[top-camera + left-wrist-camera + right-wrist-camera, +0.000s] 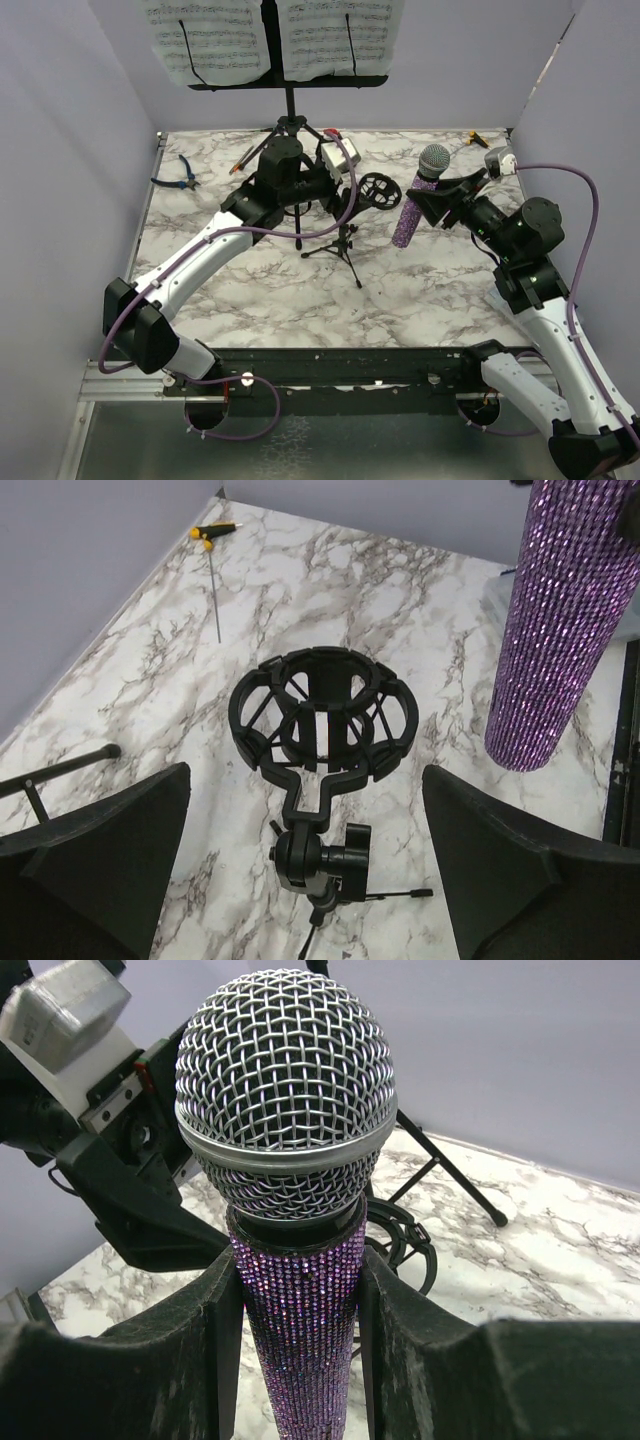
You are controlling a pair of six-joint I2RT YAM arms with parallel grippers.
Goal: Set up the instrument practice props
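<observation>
The tall black music stand [290, 95] stands at the back with white sheet-music pages [215, 35] on its desk. The small black tripod mic stand [345, 240] stands mid-table, its ring-shaped holder [320, 715] empty and tilted towards the right. My left gripper [305, 775] is open, its fingers [120, 850] wide apart on either side of the holder's neck joint without touching it. My right gripper [300, 1290] is shut on the purple glitter microphone [300, 1340], held upright, mesh head up, just right of the holder [408, 215].
Blue-handled pliers [180, 178] lie at the back left. A yellow-handled tool [478, 139] lies at the back right and also shows in the left wrist view [215, 530]. The music stand's tripod legs [450, 1175] spread behind the mic stand. Purple walls close in three sides.
</observation>
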